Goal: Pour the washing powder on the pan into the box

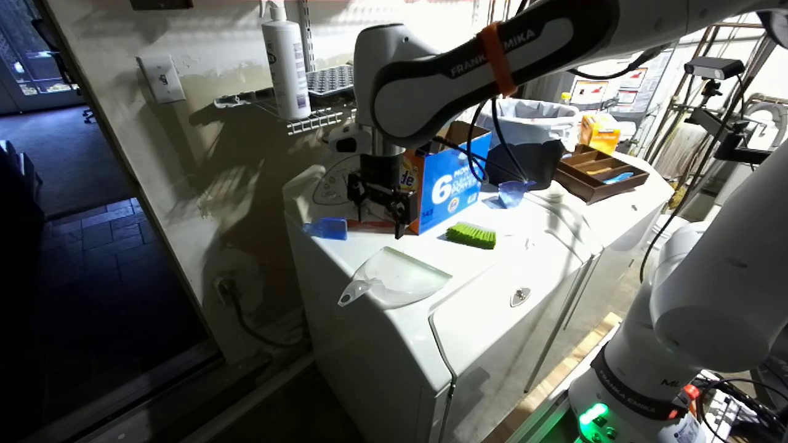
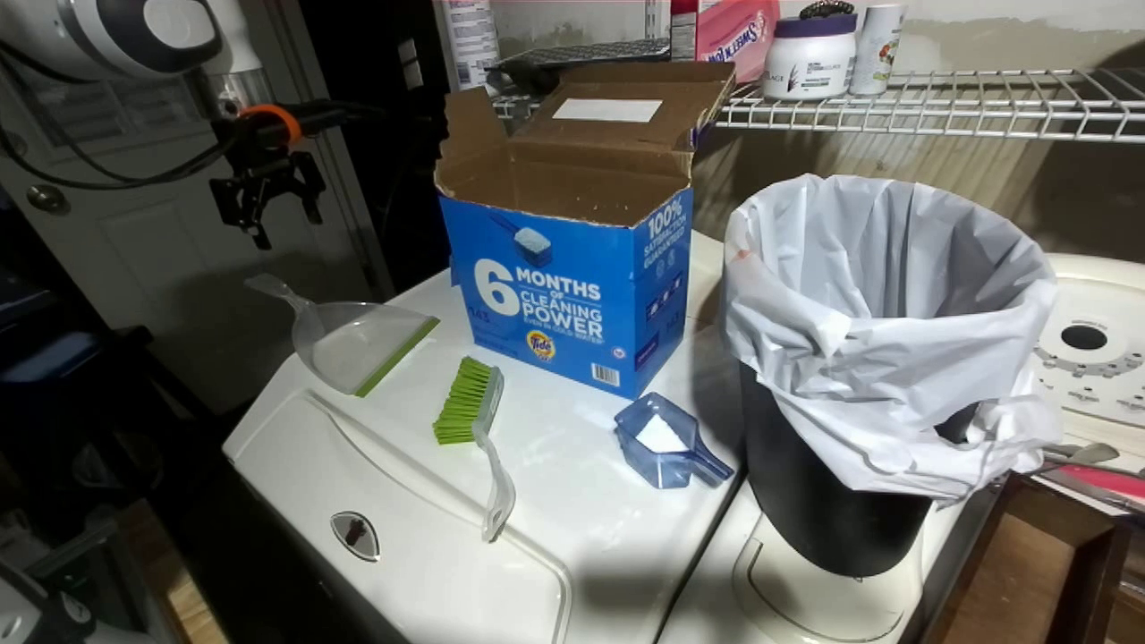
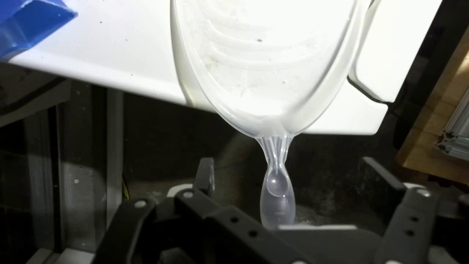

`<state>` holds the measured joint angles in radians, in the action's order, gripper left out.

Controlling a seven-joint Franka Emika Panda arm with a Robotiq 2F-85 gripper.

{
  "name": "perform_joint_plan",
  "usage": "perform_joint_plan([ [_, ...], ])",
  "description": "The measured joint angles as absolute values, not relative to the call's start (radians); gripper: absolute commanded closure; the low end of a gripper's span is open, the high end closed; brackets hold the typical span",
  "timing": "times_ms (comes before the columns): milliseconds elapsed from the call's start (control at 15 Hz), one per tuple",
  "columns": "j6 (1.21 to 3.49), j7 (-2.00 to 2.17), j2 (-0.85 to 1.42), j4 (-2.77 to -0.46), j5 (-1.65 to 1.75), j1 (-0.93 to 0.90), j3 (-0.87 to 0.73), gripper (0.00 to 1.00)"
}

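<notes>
The pan, a translucent whitish dustpan with a green-edged lip, lies on the white machine top in both exterior views point(image 1: 403, 277) point(image 2: 353, 335). Its handle sticks out past the machine's edge. In the wrist view the pan point(image 3: 263, 69) shows a few specks; glare hides whether powder lies further in. My gripper point(image 1: 380, 223) is open and empty, above the pan's handle, also seen in an exterior view point(image 2: 286, 228). In the wrist view the handle lies between the spread fingers point(image 3: 289, 176), touching neither. The blue-and-orange box point(image 1: 452, 187) point(image 2: 555, 300) stands upright with its top flaps open.
A green brush point(image 1: 471, 235) point(image 2: 465, 407) lies between pan and box. A blue scoop point(image 2: 657, 438) with white powder lies beside the box. Another blue item point(image 1: 329, 227) lies at the machine's edge. A lined black bin point(image 2: 841, 501) and a wire shelf point(image 2: 939, 116) stand nearby.
</notes>
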<state>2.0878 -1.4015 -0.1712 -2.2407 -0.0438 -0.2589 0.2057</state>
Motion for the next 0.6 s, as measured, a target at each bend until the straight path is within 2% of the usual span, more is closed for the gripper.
perform_joint_plan([
  [600, 1.951, -1.356, -0.326, -2.238, -0.038, -0.258, 0.176, 0.00],
])
